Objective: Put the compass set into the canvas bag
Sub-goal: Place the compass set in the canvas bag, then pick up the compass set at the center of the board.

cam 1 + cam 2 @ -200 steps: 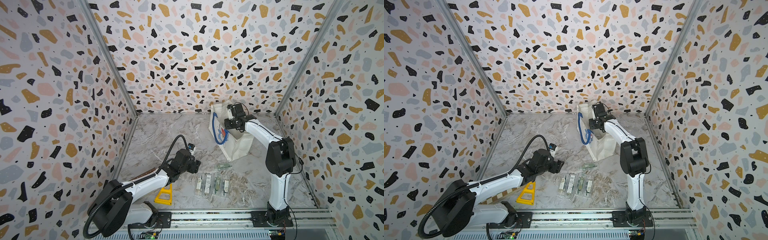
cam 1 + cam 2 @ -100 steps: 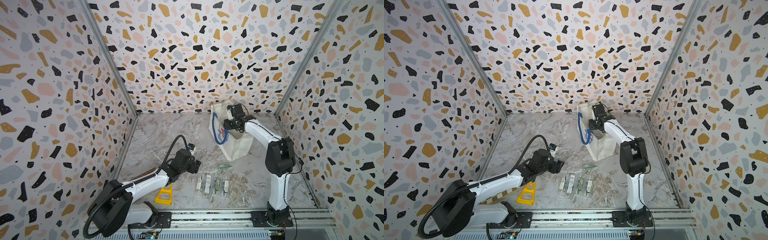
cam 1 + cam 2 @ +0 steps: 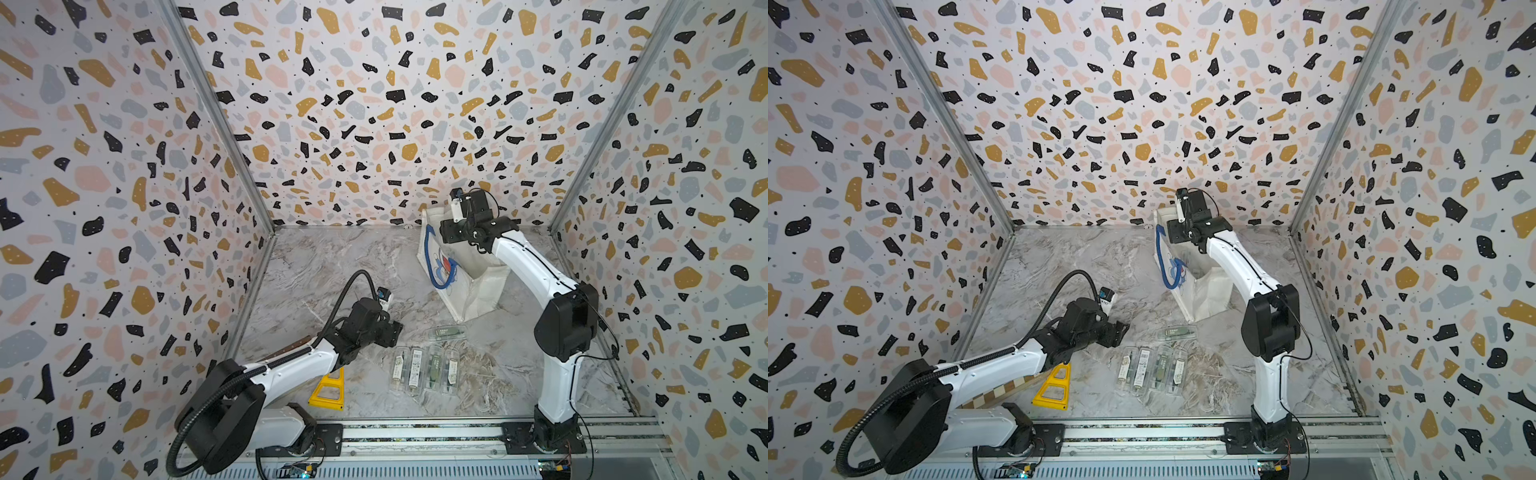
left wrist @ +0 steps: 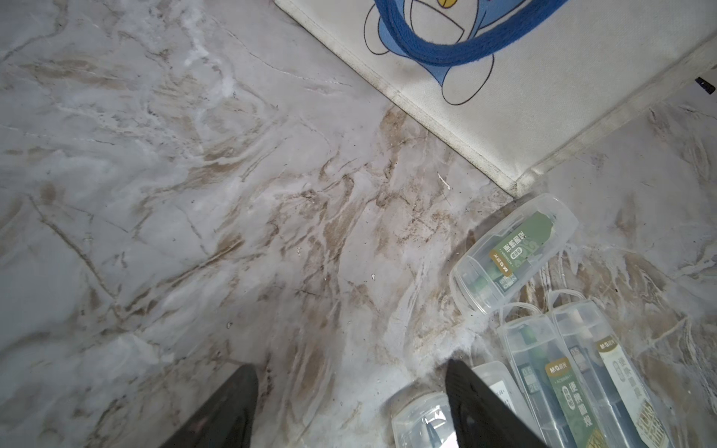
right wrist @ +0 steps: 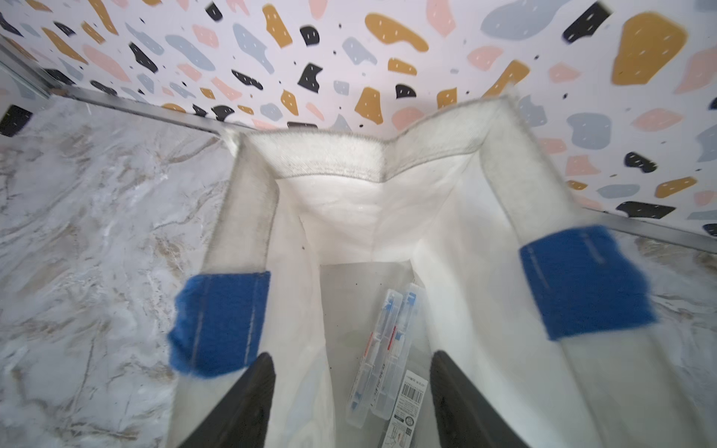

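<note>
On the marble table (image 3: 332, 270) the canvas bag (image 3: 478, 291) stands upright, the right gripper (image 5: 351, 357) above its open mouth with jaws apart and empty, the left gripper (image 4: 349, 366) likewise apart near five compass set cases (image 3: 424, 368), and clear plastic cases (image 5: 382, 349) lying inside the bag.

Over the mouth of the canvas bag (image 5: 361, 163), at the far right of the tabletop (image 5: 97, 232), the right tool (image 5: 351, 355) is no longer clamped shut. Its jaws have parted, and its two dark fingers (image 5: 248, 403) now stand wide, gripping nothing. Under the gap, clear compass set cases (image 5: 384, 349) lie loose on the bag's floor, touching neither finger. Whether one of them has only just landed there cannot be told, since the earlier top views hide the bag's inside.
</note>
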Controlling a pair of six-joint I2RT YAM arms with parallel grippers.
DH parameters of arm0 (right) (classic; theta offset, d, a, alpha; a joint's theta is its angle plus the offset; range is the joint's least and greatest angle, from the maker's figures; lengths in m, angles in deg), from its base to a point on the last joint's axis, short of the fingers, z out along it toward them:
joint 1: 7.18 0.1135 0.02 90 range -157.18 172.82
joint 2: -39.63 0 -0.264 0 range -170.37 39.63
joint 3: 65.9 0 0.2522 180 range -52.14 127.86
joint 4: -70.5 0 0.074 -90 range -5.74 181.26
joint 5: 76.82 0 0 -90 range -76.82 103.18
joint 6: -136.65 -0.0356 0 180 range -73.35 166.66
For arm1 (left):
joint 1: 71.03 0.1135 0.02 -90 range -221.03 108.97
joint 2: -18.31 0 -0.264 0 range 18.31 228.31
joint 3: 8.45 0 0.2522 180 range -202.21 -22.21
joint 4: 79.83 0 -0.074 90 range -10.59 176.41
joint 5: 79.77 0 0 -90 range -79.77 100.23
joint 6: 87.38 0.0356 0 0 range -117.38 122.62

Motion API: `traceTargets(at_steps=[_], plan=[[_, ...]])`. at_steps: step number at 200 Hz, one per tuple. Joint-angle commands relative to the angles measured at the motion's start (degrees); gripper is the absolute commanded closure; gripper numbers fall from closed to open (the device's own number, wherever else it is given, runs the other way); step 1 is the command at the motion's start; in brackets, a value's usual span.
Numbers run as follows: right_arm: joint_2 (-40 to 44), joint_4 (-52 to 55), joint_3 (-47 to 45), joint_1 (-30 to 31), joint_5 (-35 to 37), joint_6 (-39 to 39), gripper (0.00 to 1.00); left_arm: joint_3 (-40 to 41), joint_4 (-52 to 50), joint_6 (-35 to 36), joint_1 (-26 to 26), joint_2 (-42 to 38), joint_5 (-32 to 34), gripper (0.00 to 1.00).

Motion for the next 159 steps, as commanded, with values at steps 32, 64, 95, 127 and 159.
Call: traceTargets(at_steps=[32, 64, 95, 127, 159], plan=[[17.2, -6.32, -9.77, 0.78, 2.65, 0.53, 0.31, -1.77, 2.44, 1.99, 0.03, 0.4, -1.65, 0.23], [23.74, -10.74, -17.26, 0.79, 2.15, -0.56, 0.28, -1.75, 2.67, 3.34, 0.01, 0.58, -2.43, 0.23], [28.2, -12.81, -23.14, 0.79, 0.73, -1.77, 0.28, -2.21, 2.76, 5.13, -0.41, 1.54, -3.42, 0.23], [31.62, -13.97, -28.42, 0.86, 1.05, -2.31, 0.27, -3.64, 3.2, 8.28, -2.19, 3.48, -6.64, 0.23], [33.75, -14.06, -31.83, 0.66, -0.03, -2.46, 0.26, -7.5, 0.77, 13.31, -4.77, 6.15, -9.77, 0.23]])
